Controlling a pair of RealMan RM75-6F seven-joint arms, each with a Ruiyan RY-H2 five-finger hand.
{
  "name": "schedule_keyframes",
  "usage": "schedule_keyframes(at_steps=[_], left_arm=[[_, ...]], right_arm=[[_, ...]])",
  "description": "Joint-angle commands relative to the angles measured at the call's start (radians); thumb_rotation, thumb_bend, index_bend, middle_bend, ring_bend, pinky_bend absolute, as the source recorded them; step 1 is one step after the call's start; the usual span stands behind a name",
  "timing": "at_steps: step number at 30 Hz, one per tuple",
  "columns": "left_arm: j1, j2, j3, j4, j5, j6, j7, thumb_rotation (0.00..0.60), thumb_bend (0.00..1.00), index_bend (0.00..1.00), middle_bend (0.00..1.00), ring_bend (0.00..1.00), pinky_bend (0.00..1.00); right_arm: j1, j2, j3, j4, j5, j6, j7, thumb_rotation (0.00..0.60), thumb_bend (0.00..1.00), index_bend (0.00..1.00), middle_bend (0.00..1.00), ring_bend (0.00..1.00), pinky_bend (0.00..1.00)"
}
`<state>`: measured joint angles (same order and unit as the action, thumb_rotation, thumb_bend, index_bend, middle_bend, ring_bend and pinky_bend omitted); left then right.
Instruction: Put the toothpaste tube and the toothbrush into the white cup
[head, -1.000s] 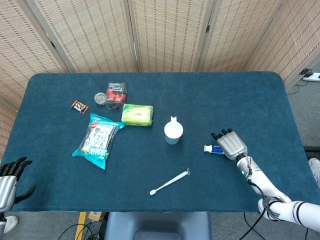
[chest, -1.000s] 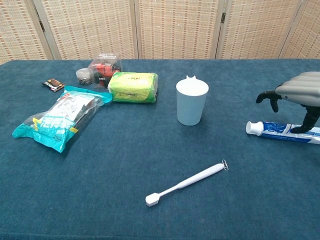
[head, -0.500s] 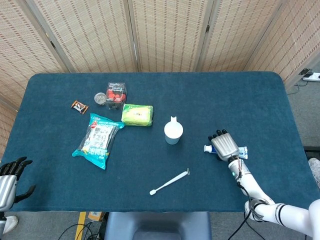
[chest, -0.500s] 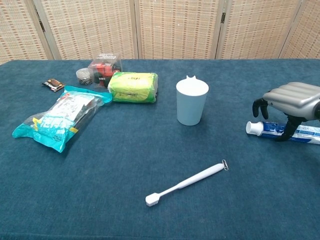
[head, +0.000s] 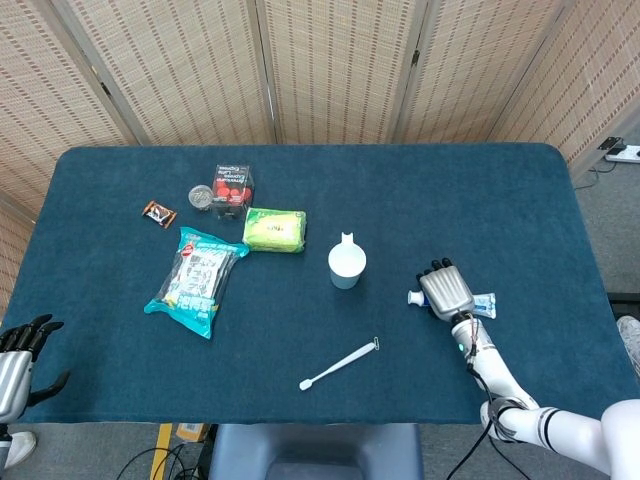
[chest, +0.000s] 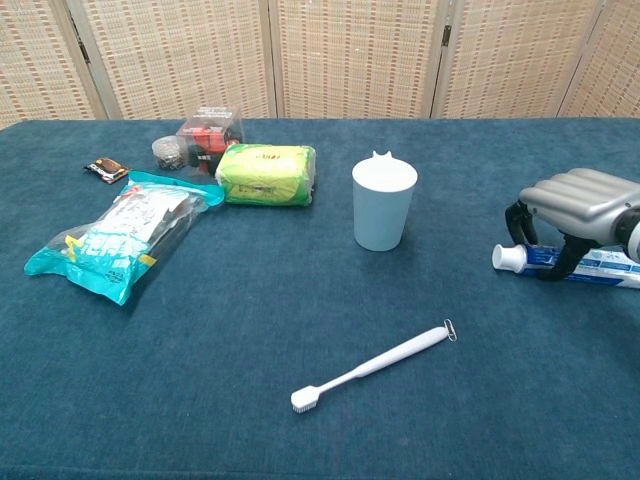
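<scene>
Nothing is in the white cup (chest: 384, 205) yet: the right hand (chest: 578, 205) curls its fingers (chest: 517, 218) around the lying toothpaste tube (chest: 525, 258), not visibly clamped, and the toothbrush (chest: 375, 366) waits on the surface.

Head view: set high at the near side, looking steeply down over the whole table (head: 480, 190). Chest view: set low and near, looking slantingly down across the table toward the far screen (chest: 350, 55). Both cover the white cup (head: 346, 265) and its surroundings.
</scene>
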<state>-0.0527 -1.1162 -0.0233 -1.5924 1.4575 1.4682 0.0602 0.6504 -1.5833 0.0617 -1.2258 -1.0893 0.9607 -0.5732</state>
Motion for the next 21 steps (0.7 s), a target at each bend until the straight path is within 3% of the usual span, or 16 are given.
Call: schedule_keyframes(at_steps=[1, 13, 21], left_arm=[[0.001, -0.001, 0.0, 0.003, 0.0, 0.0, -0.002, 0.6, 0.31, 0.22, 0.17, 0.19, 0.19], [0.005, -0.001, 0.001, 0.01, -0.001, 0.003, -0.011, 0.6, 0.31, 0.22, 0.17, 0.19, 0.19], [0.005, 0.003, -0.002, 0.006, 0.001, 0.008, -0.011, 0.6, 0.31, 0.22, 0.17, 0.19, 0.19]], right_arm=[[0.0, -0.006, -0.001, 0.006, -0.002, -0.002, -0.009, 0.6, 0.19, 0.54, 0.49, 0.26, 0.24], [-0.022, 0.036, 0.008, -0.099, -0.115, 0.058, 0.113, 0.6, 0.49, 0.62, 0.55, 0.33, 0.24], [-0.049, 0.107, 0.026, -0.238, -0.269, 0.143, 0.365, 0.6, 0.53, 0.64, 0.57, 0.36, 0.26]])
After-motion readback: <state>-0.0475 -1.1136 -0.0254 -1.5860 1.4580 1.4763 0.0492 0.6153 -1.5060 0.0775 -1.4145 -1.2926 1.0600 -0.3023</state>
